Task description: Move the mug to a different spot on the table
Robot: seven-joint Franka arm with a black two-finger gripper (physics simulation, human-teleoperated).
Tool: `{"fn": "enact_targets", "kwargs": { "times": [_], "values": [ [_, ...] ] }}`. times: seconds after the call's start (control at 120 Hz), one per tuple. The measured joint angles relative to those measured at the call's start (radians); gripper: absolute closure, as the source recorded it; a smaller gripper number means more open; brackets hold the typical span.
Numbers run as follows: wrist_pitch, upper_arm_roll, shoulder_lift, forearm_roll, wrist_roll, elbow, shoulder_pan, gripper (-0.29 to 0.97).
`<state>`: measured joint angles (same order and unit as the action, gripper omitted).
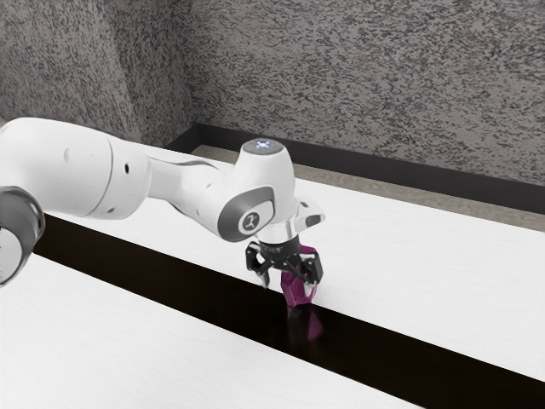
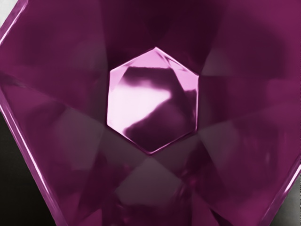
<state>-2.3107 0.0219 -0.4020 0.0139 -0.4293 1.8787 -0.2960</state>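
The black two-finger hand (image 1: 285, 271) is open around the glossy purple faceted mug (image 1: 298, 292) at its rim. The mug stands upright directly beneath, on the table (image 1: 426, 273).

Soft, even light; white glare streaks the glossy floor inside the mug (image 2: 150, 106).

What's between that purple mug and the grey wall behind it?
Nothing stands there: in the exterior view, only bare white table stretches from the mug toward the wall.
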Motion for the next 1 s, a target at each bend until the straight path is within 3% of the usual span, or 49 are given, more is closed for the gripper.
{"fn": "enact_targets", "kwargs": {
  "times": [0.125, 0.55, 1.0],
  "values": [
    [-0.017, 0.000, -0.010, 0.000, 0.000, -0.002, -0.001, 0.05],
    [-0.033, -0.002, -0.018, 0.000, -0.001, -0.002, -0.001, 0.43],
    [-0.026, -0.002, -0.002, -0.026, -0.023, -0.009, -0.002, 0.61]
  ]
}}
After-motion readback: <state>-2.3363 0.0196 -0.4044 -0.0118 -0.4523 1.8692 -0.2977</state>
